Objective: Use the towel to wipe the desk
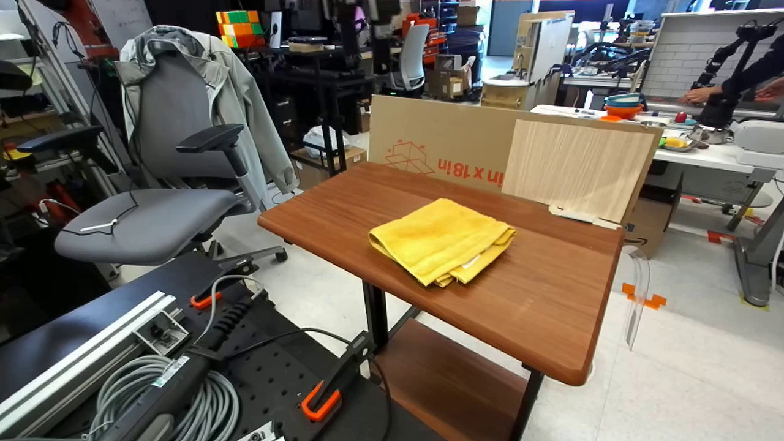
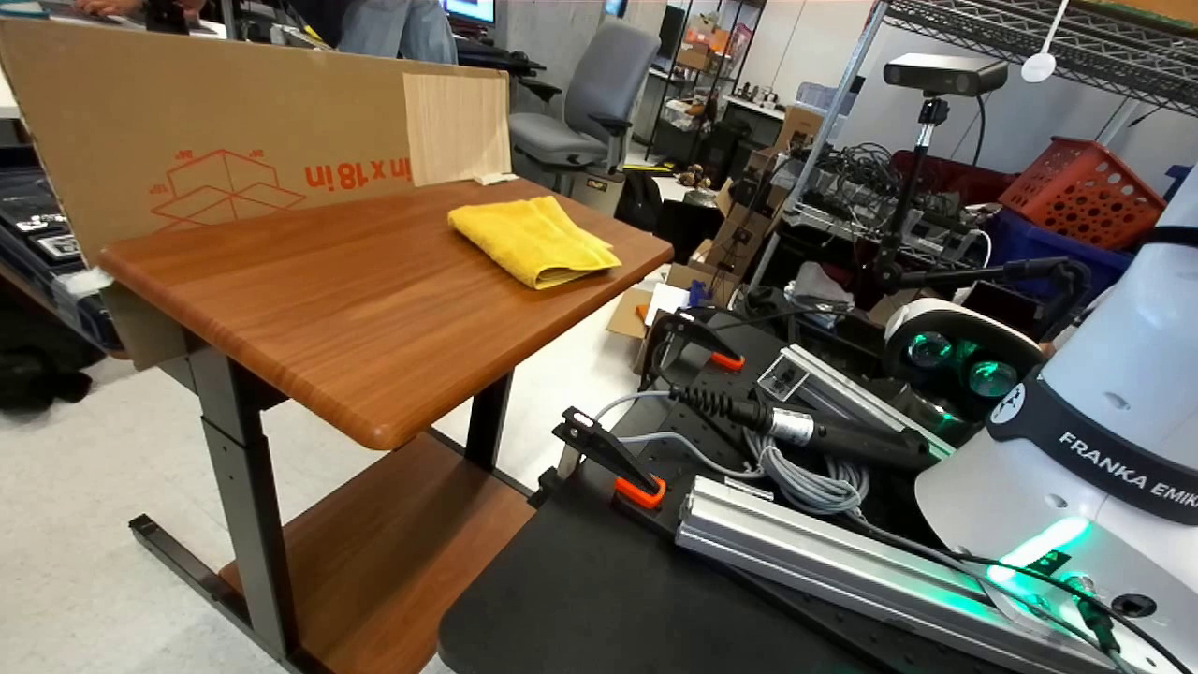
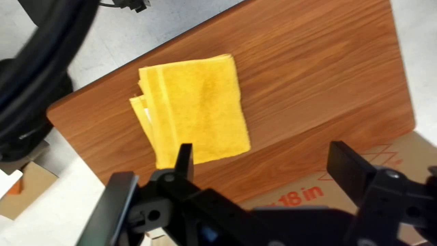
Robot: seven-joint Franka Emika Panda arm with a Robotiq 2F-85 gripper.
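Observation:
The yellow towel (image 1: pixel 441 239) lies folded and a little rumpled on the reddish-brown desk (image 1: pixel 545 300). In an exterior view the towel (image 2: pixel 529 241) sits near the desk's (image 2: pixel 328 309) right end. In the wrist view the towel (image 3: pixel 201 109) lies flat below the camera, with a narrow layer sticking out on its left side. The desk (image 3: pixel 307 75) spreads around it. My gripper (image 3: pixel 261 145) is open, with its fingers wide apart and nothing between them. It is above the desk; one fingertip overlaps the towel's lower edge in the picture. The gripper is at the top of one exterior view and out of the other.
A cardboard panel (image 1: pixel 429 131) stands along one long desk edge, with a light plywood panel (image 1: pixel 569 162) against it. A black bench (image 2: pixel 599 580) with clamps, a metal rail and coiled cable adjoins the opposite side. The arm's white base (image 2: pixel 1114 393) stands there. A grey chair (image 1: pixel 153 214) is nearby.

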